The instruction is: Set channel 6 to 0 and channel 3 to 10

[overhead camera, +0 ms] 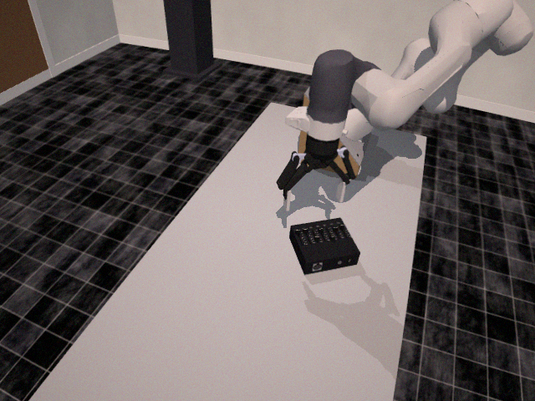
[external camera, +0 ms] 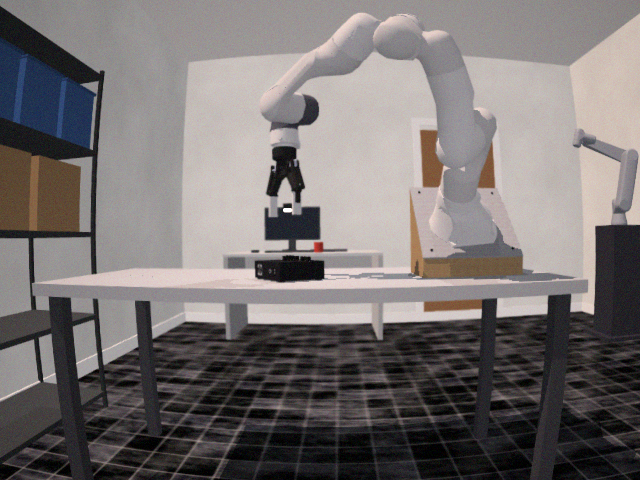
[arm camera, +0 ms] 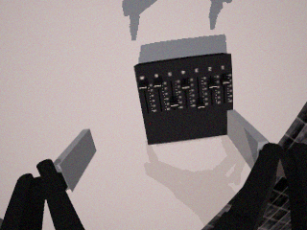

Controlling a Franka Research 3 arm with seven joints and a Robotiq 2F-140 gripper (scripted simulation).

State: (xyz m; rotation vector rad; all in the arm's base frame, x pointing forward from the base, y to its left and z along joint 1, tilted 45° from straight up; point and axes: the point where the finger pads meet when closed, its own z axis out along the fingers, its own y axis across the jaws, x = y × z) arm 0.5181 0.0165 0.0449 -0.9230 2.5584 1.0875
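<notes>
The lighting desk [overhead camera: 328, 253] [external camera: 289, 270] [arm camera: 184, 122] is a small black box. It stands flat on the white table [overhead camera: 207, 311] [external camera: 155, 283] [arm camera: 64, 57], near its right edge. A row of several faders runs across its top, with caps at different heights. In the wrist view the leftmost cap [arm camera: 144, 87] sits near the far end of its slot; the levels are too small to read. My gripper [overhead camera: 313, 199] [external camera: 284, 209] [arm camera: 158, 132] is wide open and empty. It hangs well above the desk, over its fader end, and touches nothing.
The arm's wooden base mount [external camera: 465, 266] stands on the table behind the desk. The table's right edge [overhead camera: 415, 241] is close to the desk. A shelf rack [external camera: 62, 232], a far table with a monitor [external camera: 292, 224] and a second arm [external camera: 622, 175] stand off the table.
</notes>
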